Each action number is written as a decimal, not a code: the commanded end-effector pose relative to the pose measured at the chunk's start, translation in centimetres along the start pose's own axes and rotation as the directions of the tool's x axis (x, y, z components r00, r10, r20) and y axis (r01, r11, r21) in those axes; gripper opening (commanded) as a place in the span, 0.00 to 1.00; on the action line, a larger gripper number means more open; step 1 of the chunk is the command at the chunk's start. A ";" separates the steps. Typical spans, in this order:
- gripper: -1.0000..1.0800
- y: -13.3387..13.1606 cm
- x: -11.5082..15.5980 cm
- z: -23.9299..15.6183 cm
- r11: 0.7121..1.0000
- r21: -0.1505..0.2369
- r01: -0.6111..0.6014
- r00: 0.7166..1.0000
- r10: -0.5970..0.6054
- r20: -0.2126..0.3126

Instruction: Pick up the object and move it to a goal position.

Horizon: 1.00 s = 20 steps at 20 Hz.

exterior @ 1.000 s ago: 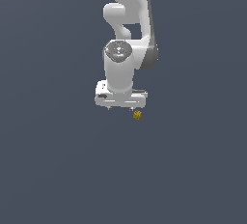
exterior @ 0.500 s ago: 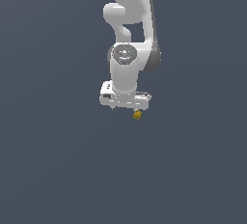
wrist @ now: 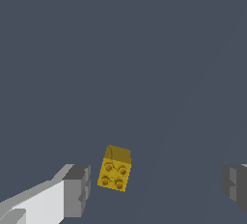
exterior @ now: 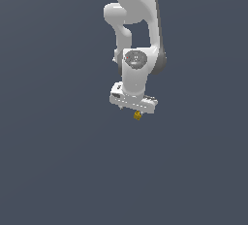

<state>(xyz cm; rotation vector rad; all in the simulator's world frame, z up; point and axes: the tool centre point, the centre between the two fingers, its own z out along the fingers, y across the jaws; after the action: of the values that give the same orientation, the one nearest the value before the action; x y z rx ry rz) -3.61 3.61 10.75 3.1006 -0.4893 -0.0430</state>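
The object, a tiny yellow-gold block (wrist: pixel 115 169) with four studs on its upper face, lies on the dark grey floor. In the wrist view it sits between my two grey fingertips, closer to one finger (wrist: pixel 77 189) than to the other (wrist: pixel 235 183), and touches neither. My gripper (wrist: pixel 155 187) is open wide with nothing gripped. In the exterior view the white hand (exterior: pixel 133 102) hangs straight down, and the block (exterior: pixel 137 116) shows just under its lower edge. The fingers themselves are hard to make out there.
Uniform dark grey floor surrounds the block in both views. The white arm (exterior: pixel 138 35) rises above the hand in the exterior view. No goal marker or other object is visible.
The hand has shifted slightly toward the exterior view's right and a little lower, coming over the block. The block has stayed in place.
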 end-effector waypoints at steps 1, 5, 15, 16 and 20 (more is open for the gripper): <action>0.96 -0.7 -0.7 0.8 0.999 0.002 -0.053 0.999 0.053 -0.005; 0.96 -1.6 -1.8 1.9 0.992 0.005 -0.127 0.992 0.127 -0.013; 0.96 -2.8 -3.4 3.4 0.972 0.012 -0.234 0.972 0.234 -0.023; 0.96 -2.9 -3.5 3.5 0.971 0.012 -0.239 0.971 0.239 -0.023; 0.96 -3.0 -3.7 3.6 0.969 0.013 -0.247 0.969 0.248 -0.024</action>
<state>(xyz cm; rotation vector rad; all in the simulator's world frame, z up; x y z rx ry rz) -6.25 7.53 7.24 3.0196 -0.8663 -0.0012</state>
